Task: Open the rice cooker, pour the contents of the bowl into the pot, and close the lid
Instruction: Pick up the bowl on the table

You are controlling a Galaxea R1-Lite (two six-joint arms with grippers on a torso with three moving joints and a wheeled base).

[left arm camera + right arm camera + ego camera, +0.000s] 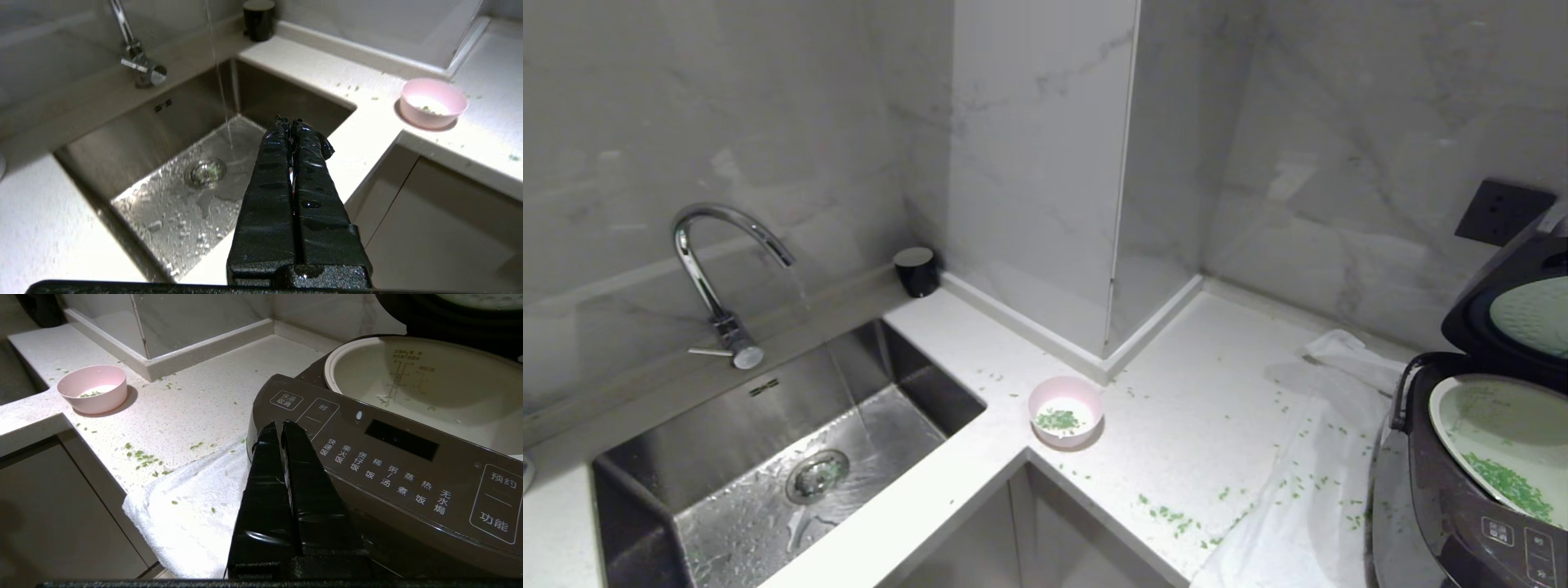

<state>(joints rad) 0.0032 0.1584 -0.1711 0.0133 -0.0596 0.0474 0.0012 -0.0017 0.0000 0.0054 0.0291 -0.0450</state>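
Marble-walled kitchen corner with a wet steel sink

Grey-veined marble walls (768, 106) meet at a boxed pillar (1045, 163) at 12 o'clock. A speckled white worktop (1192, 408) wraps around it; at 8 o'clock a steel sink (768, 457) holds water running from a chrome tap (715, 269). A dark socket (1503, 211) sits at 2 o'clock, pale cabinet doors (1045, 539) at 6 o'clock.

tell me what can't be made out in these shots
- Rice cooker: head view's right edge cuts it off.
- Lid: only its dimpled underside shows; top faces away.
- Pot floor: hidden by its near wall, right wrist view.
- Both grippers: outside head view.
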